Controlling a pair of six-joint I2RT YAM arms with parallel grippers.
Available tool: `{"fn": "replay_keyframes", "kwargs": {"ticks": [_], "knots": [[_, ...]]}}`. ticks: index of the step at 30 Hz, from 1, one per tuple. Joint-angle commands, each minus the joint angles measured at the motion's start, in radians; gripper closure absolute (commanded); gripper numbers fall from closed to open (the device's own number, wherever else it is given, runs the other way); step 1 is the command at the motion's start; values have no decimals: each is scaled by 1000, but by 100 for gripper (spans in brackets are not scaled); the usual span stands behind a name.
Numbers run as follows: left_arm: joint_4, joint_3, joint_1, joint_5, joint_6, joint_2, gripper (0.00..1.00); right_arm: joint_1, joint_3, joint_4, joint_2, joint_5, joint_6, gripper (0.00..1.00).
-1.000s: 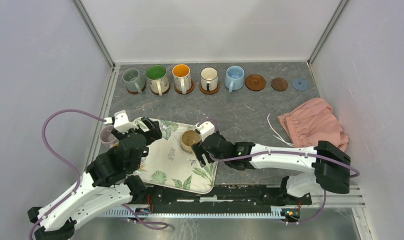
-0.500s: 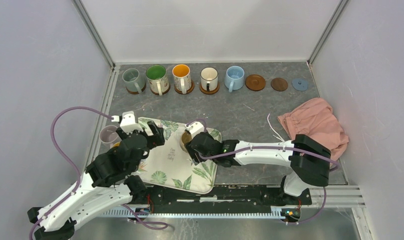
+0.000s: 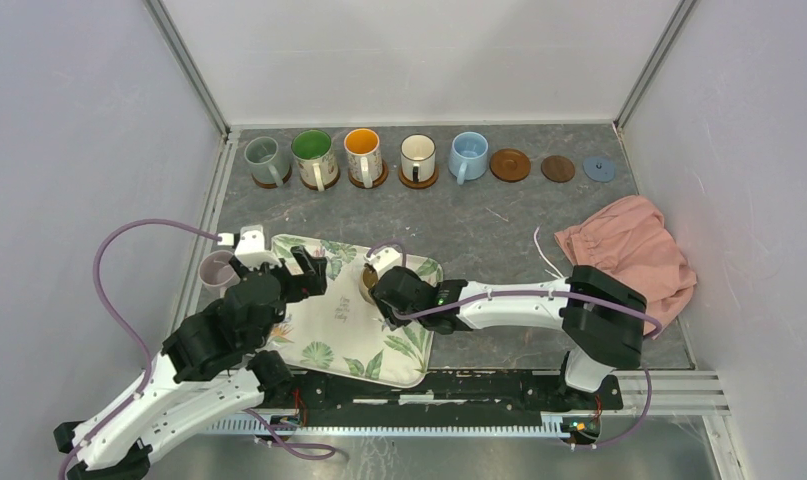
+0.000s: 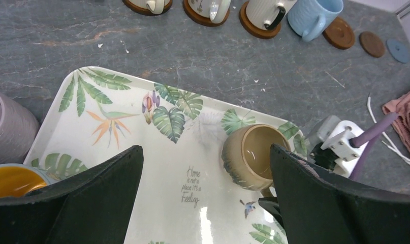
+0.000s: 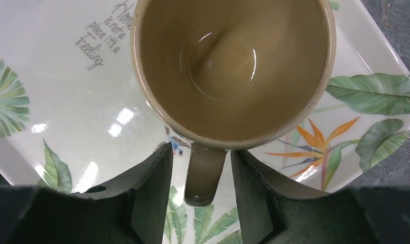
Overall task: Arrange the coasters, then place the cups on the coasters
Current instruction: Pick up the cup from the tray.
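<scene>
A tan cup (image 3: 371, 281) (image 5: 233, 66) stands on the leaf-print tray (image 3: 329, 340). My right gripper (image 3: 379, 293) (image 5: 201, 156) straddles its handle (image 5: 205, 173); the jaws are narrow, with a thin gap on each side. My left gripper (image 3: 279, 270) (image 4: 205, 152) hangs wide open over the tray, holding nothing. A pale pink cup (image 3: 217, 270) (image 4: 7, 127) and an orange-inside cup (image 4: 9, 180) sit at the tray's left. Five cups line the back: grey-green (image 3: 263, 158), floral (image 3: 313, 155), orange-inside (image 3: 362, 152), cream (image 3: 418, 155), light blue (image 3: 468, 153). Three bare coasters (image 3: 510, 165) (image 3: 557, 168) (image 3: 598, 168) follow.
A crumpled pink cloth (image 3: 629, 250) with white strings lies at the right. White walls with metal posts close in the back and sides. The first four back-row cups stand on brown coasters; under the light blue one I cannot see a coaster.
My right gripper has come down at the tan cup and its jaws have narrowed around the handle. The left arm has shifted slightly, its gripper still wide open.
</scene>
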Motion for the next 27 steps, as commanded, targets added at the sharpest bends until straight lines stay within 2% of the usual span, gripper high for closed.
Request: {"fn": "replay_keyframes", "kwargs": {"ticks": [1, 5, 15, 27], "knots": [[50, -6, -4, -22, 36, -27, 0, 3, 48, 25, 16, 1, -1, 49], [50, -8, -4, -24, 34, -24, 0, 3, 48, 23, 16, 11, -1, 56], [50, -9, -3, -27, 36, -28, 0, 3, 56, -3, -27, 62, -14, 100], [51, -13, -3, -26, 36, -33, 0, 2, 53, 21, -140, 158, -42, 100]]}}
